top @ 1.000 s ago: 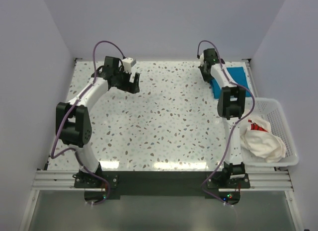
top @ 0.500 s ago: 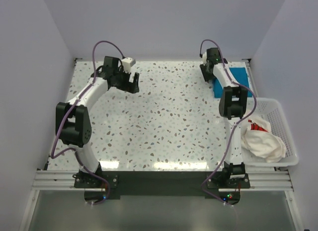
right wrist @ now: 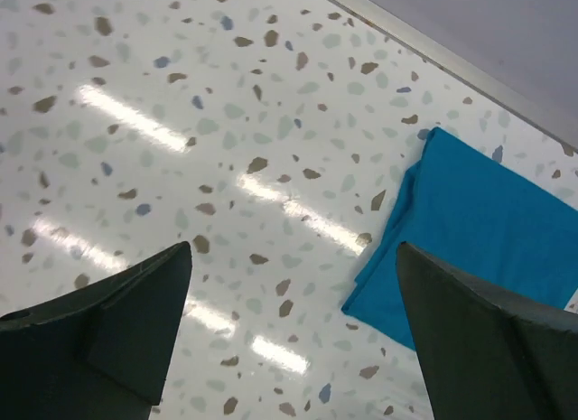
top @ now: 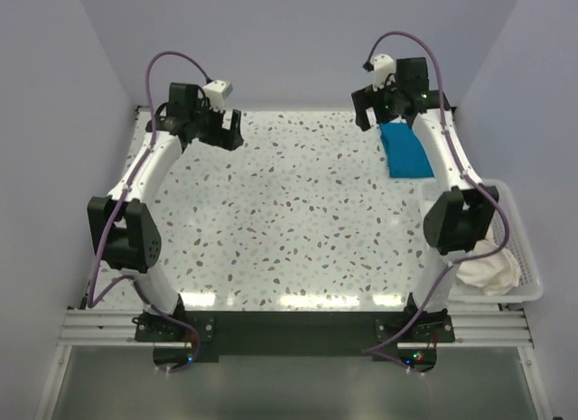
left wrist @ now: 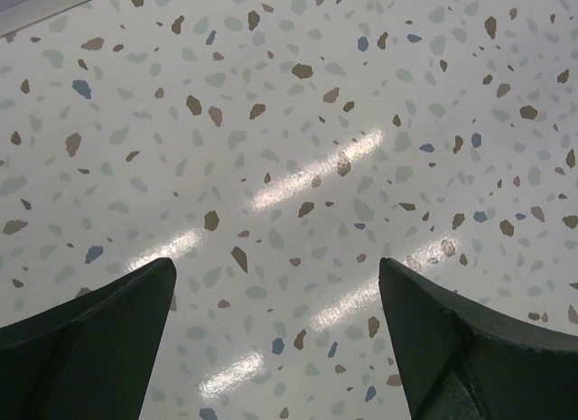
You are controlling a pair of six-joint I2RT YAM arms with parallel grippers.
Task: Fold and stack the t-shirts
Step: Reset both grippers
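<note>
- White mesh basket (top: pixel 531 274), lower right of the top view. Holds the white t-shirt (top: pixel 492 271), crumpled and unfolded. The right arm's elbow has swung over it in the last half-second and now hides part of the cloth.
- Speckled table (top: pixel 298 212), centre of the frame. Carries one garment only, toward its far right.
- Teal-blue t-shirt (top: pixel 406 147), upper right. Folded into a flat rectangle and lying on the table just beyond the basket. A moment ago the right gripper sat over it; now it is uncovered and nothing touches it.
- Right gripper (right wrist: pixel 294 245), upper right. It has lifted off the shirt and drawn to its left. Fingers are spread wide with nothing between them, and the wrist view shows the shirt's edge at the right of its frame.
- Left gripper (left wrist: pixel 276 262), upper left. It has pulled back toward the far left corner. Fingers are parted and empty, with only table below.
- Assessment: the teal fold looks complete and let go. The white shirt probably comes next, to be fetched, folded and stacked on the teal one.
</note>
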